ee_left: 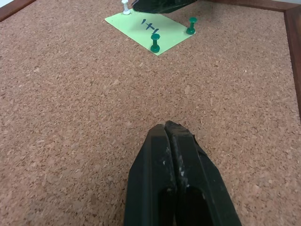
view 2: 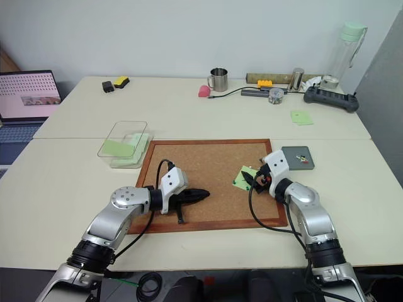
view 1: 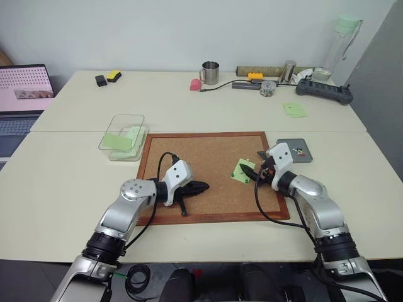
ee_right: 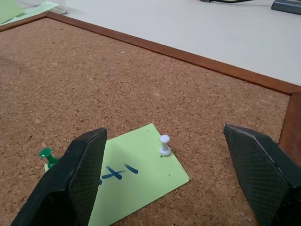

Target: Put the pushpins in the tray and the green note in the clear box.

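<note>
The right gripper [ee_right: 162, 181] is hovering with its fingers spread wide over the green note [ee_right: 141, 181], which is lying pinned on the cork board [view 1: 208, 163]. A white pushpin [ee_right: 164, 145] is standing in the note's corner between those fingers, and a green pushpin [ee_right: 45, 154] is sticking up just beside one finger. The left gripper [ee_left: 175, 141] is resting pressed shut and empty low over bare cork, the note lying well ahead of its tip. The grey tray [view 1: 295, 150], holding a few pushpins, is sitting just beyond the right gripper, off the board. The clear box [view 1: 123, 136] is standing beyond the left gripper, beside the board's far corner.
</note>
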Tool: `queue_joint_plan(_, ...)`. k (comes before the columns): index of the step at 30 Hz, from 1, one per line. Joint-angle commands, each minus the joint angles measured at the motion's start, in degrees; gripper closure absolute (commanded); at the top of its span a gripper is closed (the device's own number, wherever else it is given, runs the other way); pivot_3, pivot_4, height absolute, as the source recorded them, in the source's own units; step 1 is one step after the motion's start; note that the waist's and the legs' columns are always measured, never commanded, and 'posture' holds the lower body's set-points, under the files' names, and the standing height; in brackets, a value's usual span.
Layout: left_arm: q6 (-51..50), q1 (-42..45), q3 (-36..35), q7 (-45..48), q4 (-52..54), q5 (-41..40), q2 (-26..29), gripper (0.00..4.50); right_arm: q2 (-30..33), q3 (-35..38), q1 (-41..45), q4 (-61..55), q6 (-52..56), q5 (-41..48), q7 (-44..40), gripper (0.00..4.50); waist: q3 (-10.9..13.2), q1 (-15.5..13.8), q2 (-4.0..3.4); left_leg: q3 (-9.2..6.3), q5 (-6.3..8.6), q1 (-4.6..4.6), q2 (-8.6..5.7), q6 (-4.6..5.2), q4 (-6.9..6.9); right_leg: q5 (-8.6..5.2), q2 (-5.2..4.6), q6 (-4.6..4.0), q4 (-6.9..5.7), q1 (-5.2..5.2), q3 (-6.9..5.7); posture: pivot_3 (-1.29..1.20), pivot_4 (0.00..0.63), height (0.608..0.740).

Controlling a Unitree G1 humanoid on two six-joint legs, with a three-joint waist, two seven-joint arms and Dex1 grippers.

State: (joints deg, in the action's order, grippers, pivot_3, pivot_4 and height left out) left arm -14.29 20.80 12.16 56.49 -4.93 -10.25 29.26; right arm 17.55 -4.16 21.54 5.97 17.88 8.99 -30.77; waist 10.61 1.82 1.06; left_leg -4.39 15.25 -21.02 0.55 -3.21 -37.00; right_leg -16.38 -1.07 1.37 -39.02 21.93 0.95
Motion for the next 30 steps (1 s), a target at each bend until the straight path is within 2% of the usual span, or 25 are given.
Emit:
queue_joint_plan(1, -0.4, -1.1, 1.6, -0.5, -1.3, 2.1, 0.1, 4.50, -0.8, 0.0, 2.0, 1.8, -2.2, -0.5, 0.2, 0.58, 0.0, 0.0, 0.00, 0.01, 0.00, 0.00, 0.00, 0.00, 0.00, 0.00, 0.00, 0.00, 0.00, 0.00, 0.01, 0.00, 0.150, 0.740)
queue_joint_plan(12, -0.6, -1.0, 1.3, -0.7, -0.5, 2.0, 0.6, 4.50, -2.8, 1.0, 3.2, 4.2, -3.1, -0.3, 0.3, 2.73, 0.0, 0.0, 0.00, 0.03, 0.00, 0.02, 0.01, 0.00, 0.02, 0.00, 0.00, 0.00, 0.00, 0.00, 0.03, 0.00, 0.150, 0.740)
queue_joint_plan(19, -0.3, -0.6, 1.5, -0.8, -1.1, 2.5, 0.4, 4.50, -3.0, 1.2, 3.4, 4.4, -4.1, -0.6, 1.0, 4.43, 0.0, 0.0, 0.00, 0.02, 0.00, 0.02, 0.01, 0.00, 0.01, 0.00, 0.00, 0.00, -0.01, 0.00, 0.02, 0.00, 0.150, 0.740)
queue_joint_plan(30, 0.0, 0.1, 1.7, -0.9, -2.3, 3.0, 0.6, 4.50, -3.6, 2.9, 1.0, -3.5, -4.6, 3.3, -0.6, 4.49, 0.0, 0.0, 0.00, 0.02, 0.00, 0.02, 0.01, 0.00, 0.01, 0.00, 0.00, 0.00, 0.00, 0.00, 0.03, 0.00, 0.150, 0.740)
